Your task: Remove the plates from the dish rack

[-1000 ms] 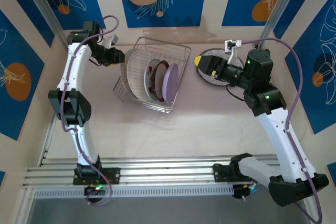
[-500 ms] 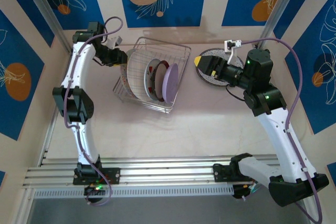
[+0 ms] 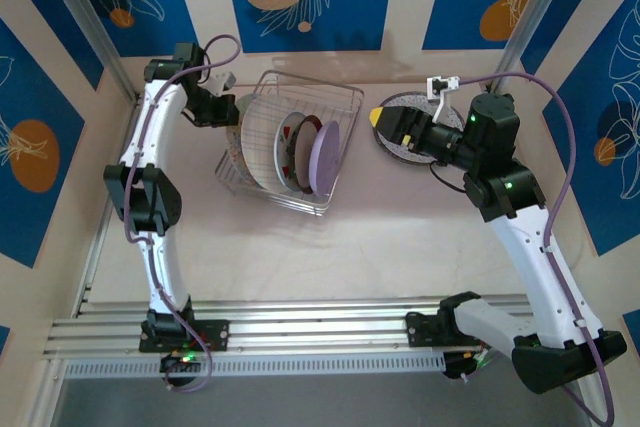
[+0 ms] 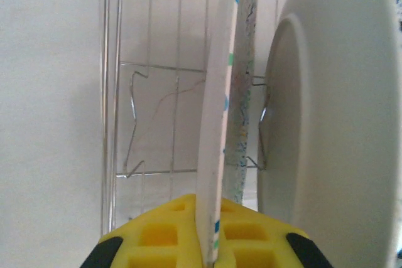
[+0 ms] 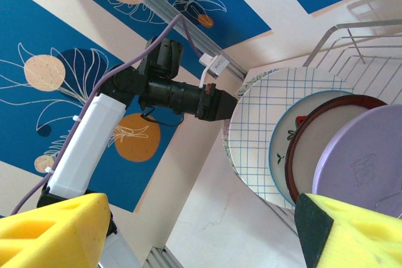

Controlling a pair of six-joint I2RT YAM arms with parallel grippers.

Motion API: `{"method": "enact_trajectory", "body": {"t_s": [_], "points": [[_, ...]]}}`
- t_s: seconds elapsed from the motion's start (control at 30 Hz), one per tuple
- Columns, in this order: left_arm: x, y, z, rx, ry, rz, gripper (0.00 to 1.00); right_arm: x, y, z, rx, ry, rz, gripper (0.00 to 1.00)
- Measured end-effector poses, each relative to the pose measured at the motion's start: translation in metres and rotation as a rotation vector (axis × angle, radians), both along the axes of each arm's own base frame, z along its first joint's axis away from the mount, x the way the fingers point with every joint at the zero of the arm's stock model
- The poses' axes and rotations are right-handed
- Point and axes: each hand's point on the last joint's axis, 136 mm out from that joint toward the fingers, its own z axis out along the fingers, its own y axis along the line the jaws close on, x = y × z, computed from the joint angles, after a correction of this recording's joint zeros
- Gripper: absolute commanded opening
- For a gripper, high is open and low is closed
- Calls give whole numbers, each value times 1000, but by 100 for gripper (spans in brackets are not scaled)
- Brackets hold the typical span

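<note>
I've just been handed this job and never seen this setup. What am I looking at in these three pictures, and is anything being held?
Two robot arms stand at a table's near edge. The overhead view looks down from behind them; the other two come from cameras on each wrist. A wire dish rack holds several plates on edge. The left gripper is shut on the rim of a white plate at the rack's left end. The right gripper is open, empty, hovering above a speckled plate lying flat on the table.
</note>
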Motion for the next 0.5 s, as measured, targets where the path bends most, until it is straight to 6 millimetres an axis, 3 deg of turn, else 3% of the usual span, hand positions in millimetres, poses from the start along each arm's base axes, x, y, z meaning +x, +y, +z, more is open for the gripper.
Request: {"method": "enact_trajectory", "body": {"t_s": [0.5], "points": [[-1,-5,4,69,-16,7,0,0,0,0,0,0,0,78]]}}
